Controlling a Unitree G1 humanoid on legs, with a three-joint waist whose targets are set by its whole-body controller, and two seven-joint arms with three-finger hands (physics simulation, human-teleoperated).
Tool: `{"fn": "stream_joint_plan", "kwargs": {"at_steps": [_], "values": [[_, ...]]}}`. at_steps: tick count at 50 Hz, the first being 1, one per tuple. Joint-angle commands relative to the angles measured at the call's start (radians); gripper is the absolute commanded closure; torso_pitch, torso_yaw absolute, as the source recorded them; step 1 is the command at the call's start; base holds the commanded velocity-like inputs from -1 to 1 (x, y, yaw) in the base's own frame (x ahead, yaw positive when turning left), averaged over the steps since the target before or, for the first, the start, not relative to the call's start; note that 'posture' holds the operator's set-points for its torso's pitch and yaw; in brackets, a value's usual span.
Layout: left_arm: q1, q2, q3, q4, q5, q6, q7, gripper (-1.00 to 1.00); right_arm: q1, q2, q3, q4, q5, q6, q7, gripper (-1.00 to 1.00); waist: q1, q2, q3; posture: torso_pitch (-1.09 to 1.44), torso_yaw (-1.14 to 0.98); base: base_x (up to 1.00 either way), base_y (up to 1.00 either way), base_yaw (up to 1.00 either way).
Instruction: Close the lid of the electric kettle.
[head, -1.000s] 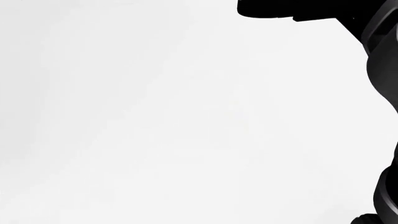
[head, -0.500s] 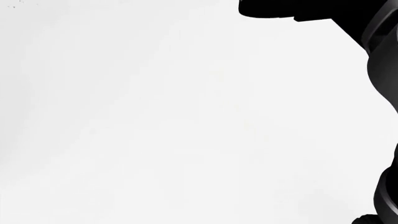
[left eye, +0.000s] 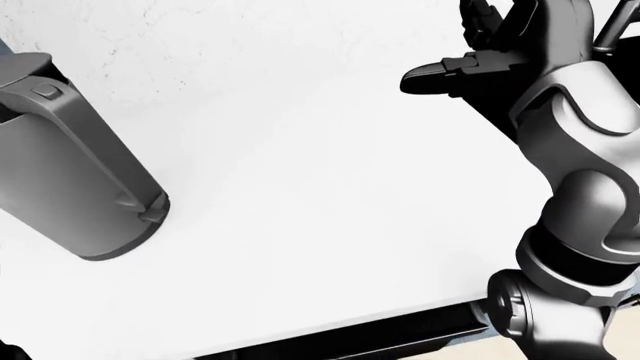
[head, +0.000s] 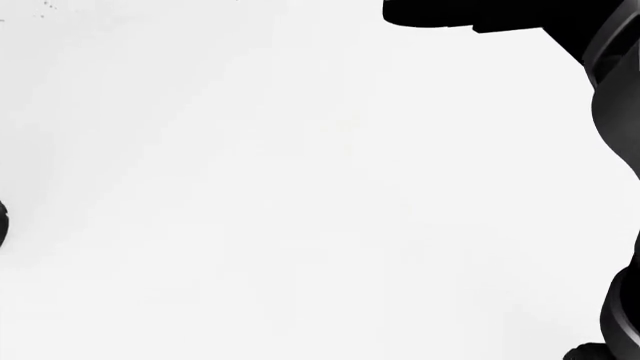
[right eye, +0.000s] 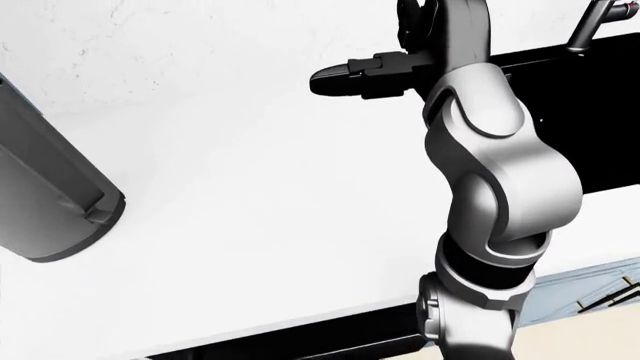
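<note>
The grey electric kettle (left eye: 70, 165) stands on the white counter (left eye: 300, 187) at the left of the left-eye view, its handle with a button facing me. Its top is cut off by the view's edge, so the lid's state does not show. My right hand (left eye: 455, 52) hovers over the counter at the top right, far to the right of the kettle, with one black finger (left eye: 430, 75) stretched out to the left and nothing in it. The right arm (right eye: 490, 172) rises from the bottom right. A bit of my left hand is in view at the bottom left corner.
A black sink (right eye: 590, 120) with a faucet (right eye: 590, 26) lies behind the right arm in the right-eye view. The counter's near edge (left eye: 350, 337) runs along the bottom. The head view shows mostly white counter, with the dark arm (head: 615, 112) at its right.
The head view has shifted slightly: a small dark sliver now shows at its left edge. The right arm holds nearly the same place.
</note>
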Motion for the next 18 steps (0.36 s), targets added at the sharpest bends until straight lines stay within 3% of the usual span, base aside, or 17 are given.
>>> {"fn": "stream_joint_plan", "kwargs": {"at_steps": [1,8,18], "values": [[0.017,-0.009,-0.018,0.038,-0.048,0.014,0.05,-1.0,-0.033,-0.007,-0.003,-0.022,-0.001,-0.023,-0.004,-1.0,0.001,-0.013,-0.008,0.0,0.0,0.0,0.0,0.0],[0.014,0.004,-0.017,0.043,-0.089,-0.008,0.038,-1.0,-0.033,-0.002,0.002,-0.019,-0.008,-0.026,-0.003,-1.0,-0.003,-0.003,-0.008,0.0,0.0,0.0,0.0,0.0],[-0.008,-0.005,-0.049,0.044,-0.108,-0.017,0.021,-1.0,-0.03,-0.004,-0.009,-0.013,-0.004,-0.032,0.001,-1.0,0.001,-0.008,-0.008,0.0,0.0,0.0,0.0,0.0]]}}
